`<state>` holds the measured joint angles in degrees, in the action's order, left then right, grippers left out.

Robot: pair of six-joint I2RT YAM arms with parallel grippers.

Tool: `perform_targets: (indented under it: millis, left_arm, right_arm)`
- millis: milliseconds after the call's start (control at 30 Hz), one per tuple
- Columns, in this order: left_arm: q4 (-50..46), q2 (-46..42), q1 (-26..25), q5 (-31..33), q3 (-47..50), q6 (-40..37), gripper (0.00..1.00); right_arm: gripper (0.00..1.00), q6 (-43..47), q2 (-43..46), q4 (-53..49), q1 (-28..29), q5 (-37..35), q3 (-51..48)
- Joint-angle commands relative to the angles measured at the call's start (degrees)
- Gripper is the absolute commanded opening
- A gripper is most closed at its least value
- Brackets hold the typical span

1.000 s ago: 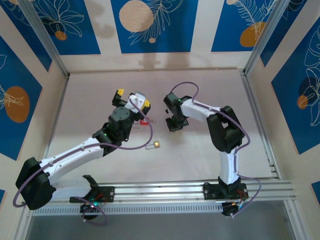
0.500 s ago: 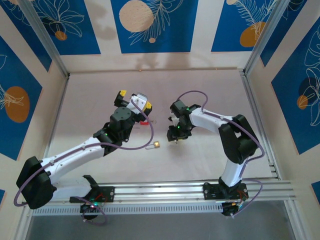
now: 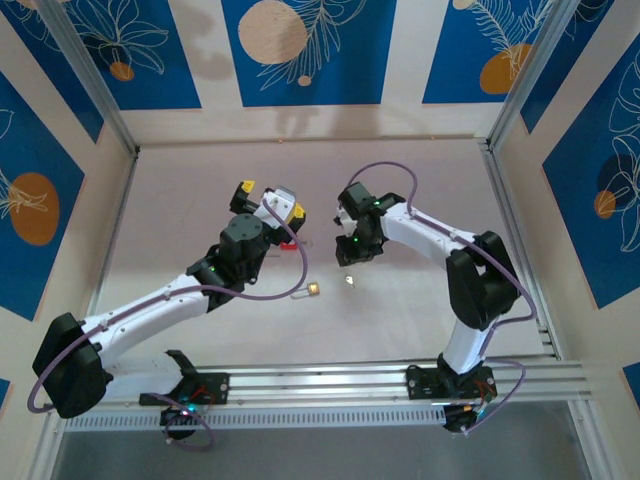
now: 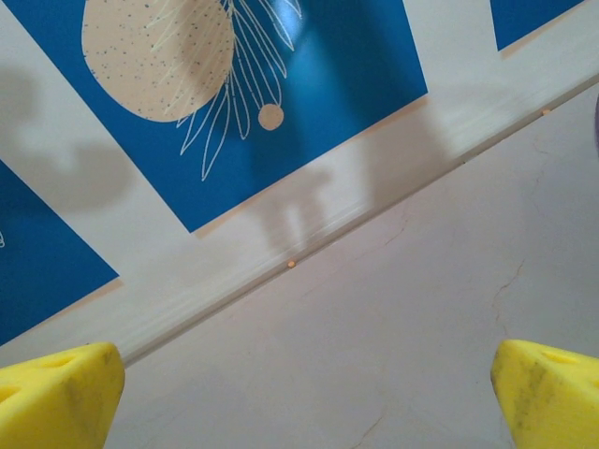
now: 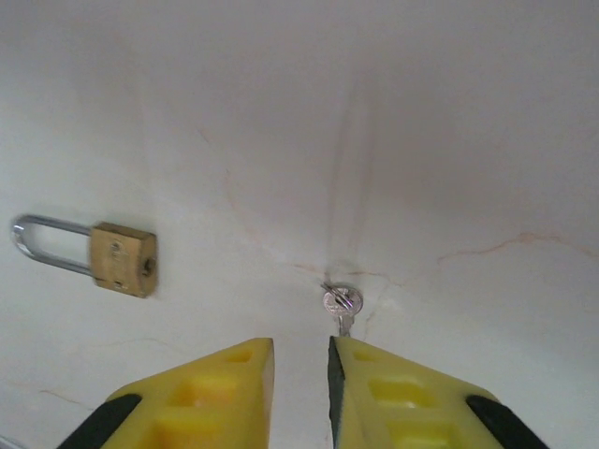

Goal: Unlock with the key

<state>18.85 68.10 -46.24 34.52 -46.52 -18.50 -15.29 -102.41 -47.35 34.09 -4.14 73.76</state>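
Note:
A small silver key (image 5: pixel 340 302) lies flat on the table, its blade running under the tip of my right gripper's right-hand finger (image 5: pixel 374 374). My right gripper (image 5: pixel 301 348) hovers just short of it, jaws a narrow gap apart with nothing between them. A brass padlock (image 5: pixel 123 259) with its steel shackle pointing left lies to the left of the key. From above, the key (image 3: pixel 349 279) and the padlock (image 3: pixel 313 290) lie close together below the right gripper (image 3: pixel 346 258). My left gripper (image 3: pixel 268 198) is wide open and empty, its yellow fingertips (image 4: pixel 65 393) at the frame's lower corners.
The left arm's purple cable (image 3: pixel 285 275) loops over the table just left of the padlock. The back wall's rail (image 4: pixel 309 248) runs ahead of the left gripper. Aluminium rails (image 3: pixel 520 240) border the table on the right.
The right gripper dipped toward the table near the padlock, parted its jaws, then drew back; the key now lies on the table. The left arm has stayed still.

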Motion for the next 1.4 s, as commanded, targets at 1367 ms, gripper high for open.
perform_targets:
  millis: [1367]
  left_arm:
    - [0.3,0.1,0.5,-1.7,-0.3,-0.2,1.00]
  right_arm:
    - [0.12,1.4,-5.2,4.9,1.4,-6.1,-2.3]
